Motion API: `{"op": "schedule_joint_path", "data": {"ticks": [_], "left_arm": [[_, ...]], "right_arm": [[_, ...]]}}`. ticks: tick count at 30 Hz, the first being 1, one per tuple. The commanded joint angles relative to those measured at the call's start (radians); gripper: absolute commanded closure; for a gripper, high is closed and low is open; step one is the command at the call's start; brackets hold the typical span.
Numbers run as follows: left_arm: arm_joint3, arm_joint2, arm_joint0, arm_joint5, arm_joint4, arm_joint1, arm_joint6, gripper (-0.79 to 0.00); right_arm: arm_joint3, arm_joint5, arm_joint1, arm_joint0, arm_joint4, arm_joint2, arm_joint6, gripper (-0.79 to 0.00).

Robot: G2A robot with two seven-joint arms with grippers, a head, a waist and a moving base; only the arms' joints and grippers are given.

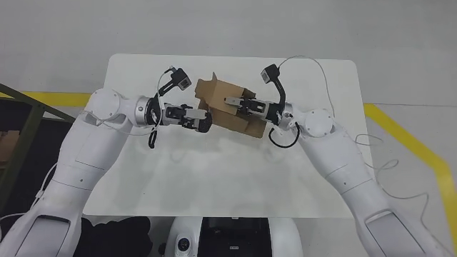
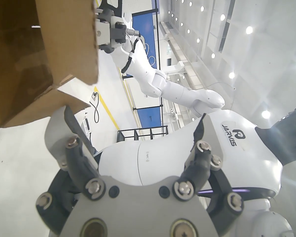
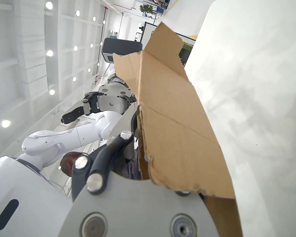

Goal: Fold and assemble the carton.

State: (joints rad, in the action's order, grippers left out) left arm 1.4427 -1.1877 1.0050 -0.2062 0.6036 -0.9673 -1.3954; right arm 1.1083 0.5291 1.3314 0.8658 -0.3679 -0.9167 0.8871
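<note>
A brown cardboard carton (image 1: 228, 107) is held partly unfolded above the middle of the white table (image 1: 214, 178), flaps standing up. My right gripper (image 1: 239, 103) lies over its top from the right, shut on a carton wall (image 3: 172, 124). One finger (image 3: 127, 127) presses the panel's inner face and the other is hidden behind the cardboard. My left gripper (image 1: 202, 120) is at the carton's left side, open (image 2: 135, 117), with nothing between its fingers. One fingertip (image 2: 71, 122) is close under a flap corner of the carton (image 2: 19, 50). The right gripper (image 2: 106, 30) shows beyond that flap.
The table's front half (image 1: 228, 185) is bare white surface. A dark frame (image 1: 14, 128) stands off the table's left edge. Loose cables (image 1: 378, 157) hang by the right arm. Yellow floor tape (image 1: 407, 128) runs beside the table.
</note>
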Motion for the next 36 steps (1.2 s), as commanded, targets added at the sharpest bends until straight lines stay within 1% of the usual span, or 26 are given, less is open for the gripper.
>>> {"op": "schedule_joint_path", "data": {"ticks": [1,15,29,33,36], "left_arm": [[-0.004,0.003,-0.004,-0.001,-0.002,-0.001,0.006,-0.785],[-0.022,0.020,-0.017,-0.004,-0.021,-0.007,0.037,-0.785],[-0.014,0.027,-0.019,0.007,-0.017,-0.008,0.014,-0.785],[-0.029,0.027,-0.024,0.008,-0.015,-0.009,0.012,-0.785],[-0.057,0.010,-0.029,0.004,-0.008,-0.006,0.009,-0.785]], "right_arm": [[0.004,-0.001,0.000,0.005,0.000,0.000,-0.001,0.000],[0.028,-0.017,0.005,0.028,-0.008,0.009,0.012,0.000],[0.022,-0.018,0.010,0.026,-0.011,0.006,0.022,0.000],[0.010,-0.014,0.009,0.020,-0.010,-0.002,0.023,0.000],[0.002,-0.005,0.006,0.015,0.001,-0.014,0.033,0.000]]}}
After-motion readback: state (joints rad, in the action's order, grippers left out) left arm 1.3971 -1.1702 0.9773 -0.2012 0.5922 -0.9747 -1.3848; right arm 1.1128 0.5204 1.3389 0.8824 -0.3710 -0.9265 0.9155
